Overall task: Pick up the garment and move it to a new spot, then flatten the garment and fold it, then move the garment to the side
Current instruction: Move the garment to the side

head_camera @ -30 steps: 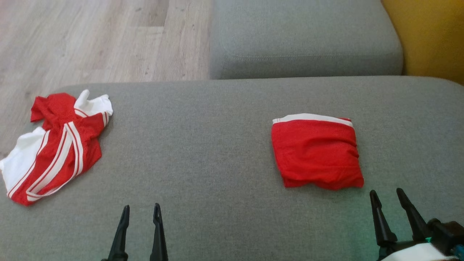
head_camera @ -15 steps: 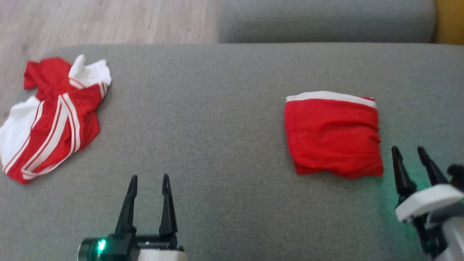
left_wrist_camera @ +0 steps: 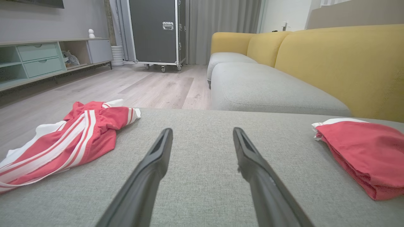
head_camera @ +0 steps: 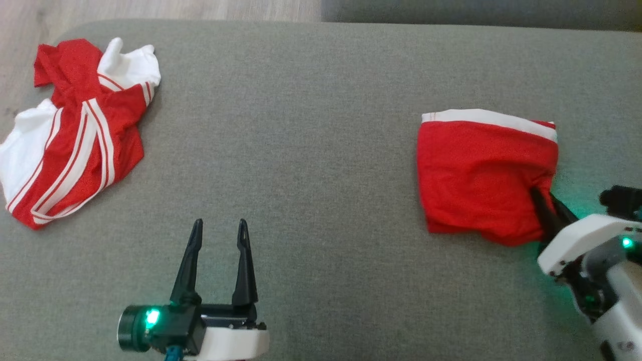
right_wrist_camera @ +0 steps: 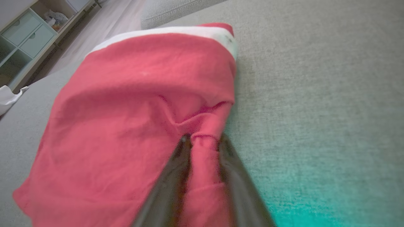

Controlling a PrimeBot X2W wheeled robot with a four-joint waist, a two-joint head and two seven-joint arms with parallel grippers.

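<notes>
Garment (head_camera: pixel 484 175), folded red at the frame's right on the grey sofa cushion (head_camera: pixel 321 125), was pinched at its lower right corner by the jaws of the right gripper (right_wrist_camera: pixel 204 142), seemingly for moving it aside, while the left gripper (head_camera: pixel 219 223) hovered lower left, jaws spread and empty.

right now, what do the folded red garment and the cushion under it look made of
The folded red garment: thin, soft, matte knit, maybe sports mesh; it puckers where the right gripper pinches it. The cushion: grey woven upholstery, matte, with a coarse visible weave.
</notes>
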